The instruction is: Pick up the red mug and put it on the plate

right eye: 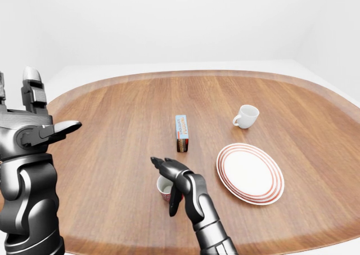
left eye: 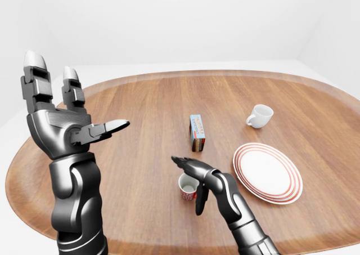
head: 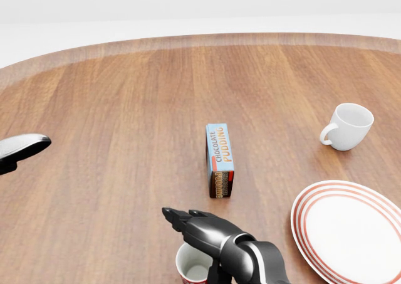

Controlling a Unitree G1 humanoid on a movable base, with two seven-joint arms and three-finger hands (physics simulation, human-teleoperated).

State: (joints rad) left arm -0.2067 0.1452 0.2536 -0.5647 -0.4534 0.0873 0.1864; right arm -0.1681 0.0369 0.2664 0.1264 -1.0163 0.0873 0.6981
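- We see a rounded wooden table [left eye: 140, 114] in a plain white room.
- Our right hand [left eye: 197, 173] arches open-fingered over the red mug [left eye: 187, 187], left of the plate [left eye: 268, 171].
- Our left hand [left eye: 59, 122] is raised, spread wide.

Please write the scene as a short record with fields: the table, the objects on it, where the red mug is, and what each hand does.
surface: wooden table
task object: red mug, upright, left of the plate in the left-eye view
target: plate, red-ringed, nothing on it
other objects: white mug above the plate; pudding box standing above the red mug
right hand: over the red mug, fingers open, thumb down beside it, not closed round it
left hand: raised, open, holding nothing
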